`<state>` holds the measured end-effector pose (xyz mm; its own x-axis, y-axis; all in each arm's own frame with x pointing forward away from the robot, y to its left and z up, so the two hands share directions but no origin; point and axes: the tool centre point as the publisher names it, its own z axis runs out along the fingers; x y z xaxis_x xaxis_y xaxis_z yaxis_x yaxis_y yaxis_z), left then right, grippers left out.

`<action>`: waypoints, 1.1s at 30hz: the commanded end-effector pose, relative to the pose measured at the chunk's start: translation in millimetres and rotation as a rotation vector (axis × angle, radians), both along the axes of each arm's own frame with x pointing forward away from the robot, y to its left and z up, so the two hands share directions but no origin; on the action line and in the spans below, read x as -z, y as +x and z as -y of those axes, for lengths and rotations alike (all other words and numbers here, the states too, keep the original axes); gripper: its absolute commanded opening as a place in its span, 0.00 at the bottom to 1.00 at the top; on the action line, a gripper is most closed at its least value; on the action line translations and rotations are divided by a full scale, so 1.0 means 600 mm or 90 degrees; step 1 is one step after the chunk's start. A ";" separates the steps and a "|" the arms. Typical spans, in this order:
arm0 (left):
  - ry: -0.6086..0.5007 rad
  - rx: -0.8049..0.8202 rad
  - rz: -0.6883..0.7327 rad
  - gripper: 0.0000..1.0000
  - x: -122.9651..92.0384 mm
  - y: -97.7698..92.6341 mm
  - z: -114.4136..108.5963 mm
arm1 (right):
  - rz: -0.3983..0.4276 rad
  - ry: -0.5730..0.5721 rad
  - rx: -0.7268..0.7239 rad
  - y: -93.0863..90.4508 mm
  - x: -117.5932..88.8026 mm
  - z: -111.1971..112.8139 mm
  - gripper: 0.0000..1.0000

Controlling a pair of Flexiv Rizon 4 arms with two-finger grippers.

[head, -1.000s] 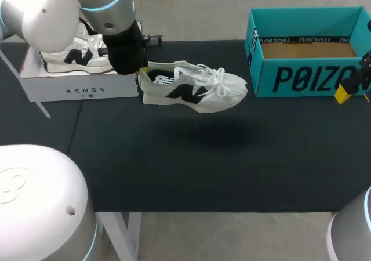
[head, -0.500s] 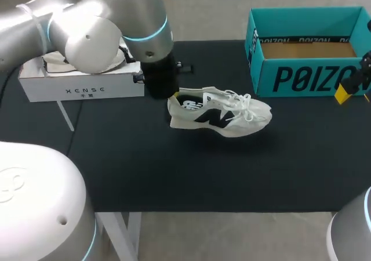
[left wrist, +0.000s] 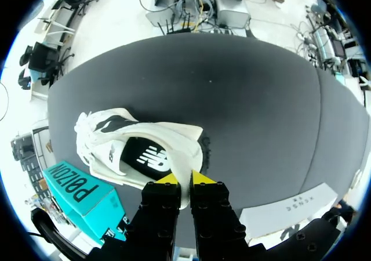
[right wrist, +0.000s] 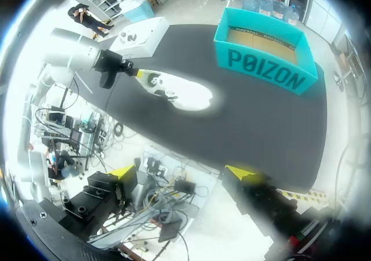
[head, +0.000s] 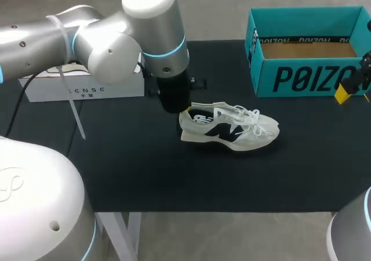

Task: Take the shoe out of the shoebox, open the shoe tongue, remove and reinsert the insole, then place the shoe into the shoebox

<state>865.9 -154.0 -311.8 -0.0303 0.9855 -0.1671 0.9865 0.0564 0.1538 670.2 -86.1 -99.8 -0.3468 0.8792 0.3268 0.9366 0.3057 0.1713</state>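
A white sneaker (head: 229,129) with black side marks lies toe to the right in the middle of the black table, on the cloth or barely above it. My left gripper (head: 184,109) comes down on its heel. In the left wrist view the left gripper (left wrist: 185,181) is shut on the heel rim of the sneaker (left wrist: 133,151), and the dark insole shows inside. My right gripper (right wrist: 184,173) stands open and empty, high and far from the sneaker (right wrist: 179,93). My right arm (head: 355,78) shows at the table's right edge.
An open teal shoebox (head: 307,58) stands at the back right, showing only its brown bottom. A white shoebox (head: 87,87) sits at the back left, mostly hidden behind my left arm (head: 116,40). Black cloth (head: 174,174) covers the table.
My left arm has carried the sneaker to the right and down, from beside the white shoebox to the middle of the table. The right arm has stayed still.
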 end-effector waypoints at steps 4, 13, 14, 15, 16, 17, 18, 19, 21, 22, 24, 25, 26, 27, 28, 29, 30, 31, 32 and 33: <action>0.012 -0.010 -0.012 0.00 0.028 -0.003 0.002 | -0.003 -0.001 -0.001 0.004 0.000 -0.001 1.00; 0.016 -0.016 -0.031 0.00 0.050 -0.012 0.001 | -0.003 -0.001 -0.001 0.004 0.000 -0.001 1.00; 0.016 -0.016 -0.032 0.00 0.053 -0.013 0.002 | -0.003 -0.001 -0.001 0.004 0.000 -0.001 1.00; 0.017 -0.016 -0.033 0.00 0.056 -0.014 0.003 | -0.003 -0.001 -0.001 0.004 0.000 -0.001 1.00; 0.017 -0.015 -0.035 0.00 0.058 -0.014 0.004 | -0.003 -0.001 -0.001 0.004 0.000 -0.001 1.00; 0.018 -0.011 -0.038 0.00 0.062 -0.015 0.005 | -0.003 -0.001 -0.001 0.004 0.000 -0.001 1.00; 0.021 -0.008 -0.038 0.00 0.066 -0.015 0.005 | -0.003 -0.001 -0.001 0.004 0.000 -0.001 1.00; 0.021 -0.007 -0.042 0.00 0.069 -0.016 0.005 | -0.003 -0.001 -0.001 0.004 0.000 -0.001 1.00; 0.027 -0.002 -0.044 0.00 0.073 -0.016 0.005 | -0.003 -0.001 -0.001 0.004 0.000 -0.001 1.00; 0.028 -0.002 -0.045 0.00 0.075 -0.016 0.005 | -0.003 -0.001 -0.001 0.004 0.000 -0.001 1.00; 0.031 0.002 -0.046 0.00 0.077 -0.015 0.004 | -0.003 -0.001 -0.001 0.004 0.000 -0.001 1.00; 0.033 0.001 -0.046 0.00 0.077 -0.014 0.004 | -0.003 -0.001 -0.001 0.004 0.000 -0.001 1.00; 0.033 0.000 -0.046 0.00 0.078 -0.013 0.004 | -0.003 -0.001 -0.001 0.004 0.000 -0.001 1.00; 0.033 0.000 -0.046 0.00 0.079 -0.013 0.003 | -0.003 -0.001 -0.001 0.004 0.000 -0.001 1.00; 0.036 0.001 -0.044 0.00 0.079 -0.012 0.003 | -0.003 -0.001 -0.001 0.004 0.000 -0.001 1.00; 0.037 0.000 -0.043 0.00 0.079 -0.012 0.003 | -0.003 -0.001 -0.001 0.004 0.000 -0.001 1.00; 0.039 0.003 -0.041 0.00 0.079 -0.011 0.003 | -0.003 -0.001 -0.001 0.004 0.000 -0.001 1.00; 0.040 0.005 -0.040 0.00 0.079 -0.011 0.003 | -0.003 -0.001 -0.001 0.004 0.000 -0.001 1.00; 0.043 0.004 -0.037 0.00 0.078 -0.010 0.003 | -0.003 -0.001 -0.001 0.004 0.000 -0.001 1.00; 0.043 0.003 -0.037 0.00 0.078 -0.009 0.003 | -0.003 -0.001 -0.001 0.004 0.000 -0.001 1.00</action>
